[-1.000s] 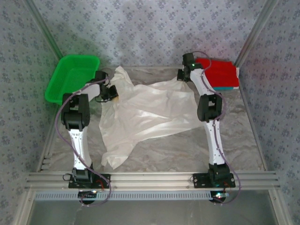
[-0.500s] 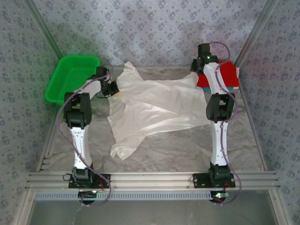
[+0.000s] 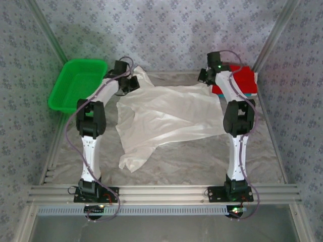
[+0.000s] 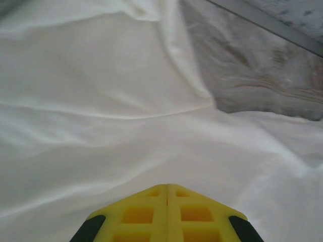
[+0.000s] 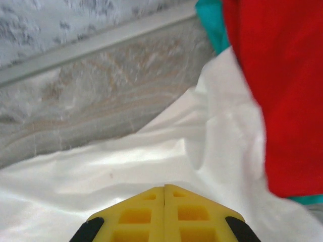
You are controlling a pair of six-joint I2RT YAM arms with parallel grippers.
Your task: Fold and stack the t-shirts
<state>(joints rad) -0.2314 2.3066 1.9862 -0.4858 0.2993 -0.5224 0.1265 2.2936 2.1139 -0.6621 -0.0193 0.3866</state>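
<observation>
Broadly, across the marbled grey worktop (image 3: 202, 156): white t-shirt (image 3: 166, 113), opened out and rumpled. Far edge drawn in a fairly straight line between the two arms, near side narrowing to a loose tail pointing toward the left arm's base. Thin, soft cloth, plain white on the side facing up, marked by long shallow creases. Seen close from the left wrist as smooth folds, one hemmed edge running off toward bare worktop.

Next, at the far left corner, green basket (image 3: 58, 103), near the shirt's far left corner. At the far right corner, folded red shirt (image 3: 247, 80), lying on a teal shirt (image 5: 209, 20) peeking out at its edge. White cloth lapping against the red one in the right wrist view.

Left tool (image 3: 132, 84) at the shirt's far left corner, yellow fingers pressed together, empty above the white cloth. Right tool (image 3: 206, 76) at the far right corner, just beside the red shirt, fingers likewise together and empty above the white t-shirt.
</observation>
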